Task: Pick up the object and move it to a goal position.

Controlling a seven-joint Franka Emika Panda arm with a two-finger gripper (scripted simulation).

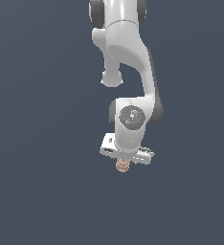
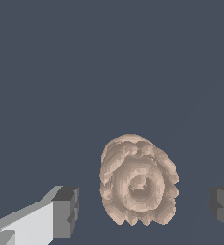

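The gripper (image 2: 145, 210) is wide open and holds nothing. In the wrist view its two dark grey fingertips (image 2: 66, 212) stand well apart, one on a pale grey finger, the other only partly in frame at the picture's edge. The object (image 2: 139, 184) sits in the gap between them, touching neither, with clear space on both sides.

In the exterior view the gripper (image 1: 126, 160) points down and the object (image 1: 122, 165) lies directly beneath it, peeking out just under the white hand. So the object is straight ahead of the gripper along its approach line, not off to a side. Whether the fingertips already reach the object's level cannot be told from these views.

The object is a small tan-brown lump, roundish, built of stacked ridges like coiled rings, with a bumpy scalloped outline. The wrist camera looks at one end, showing concentric rings around a small hollow, so its stacking axis appears to run roughly toward the camera; the jaws would then close across its ridged flanks.

Beyond it, the arm (image 1: 128, 62) is smooth glossy white with dark joints, rising above the gripper. The ground (image 1: 37, 191) is plain, flat slate blue
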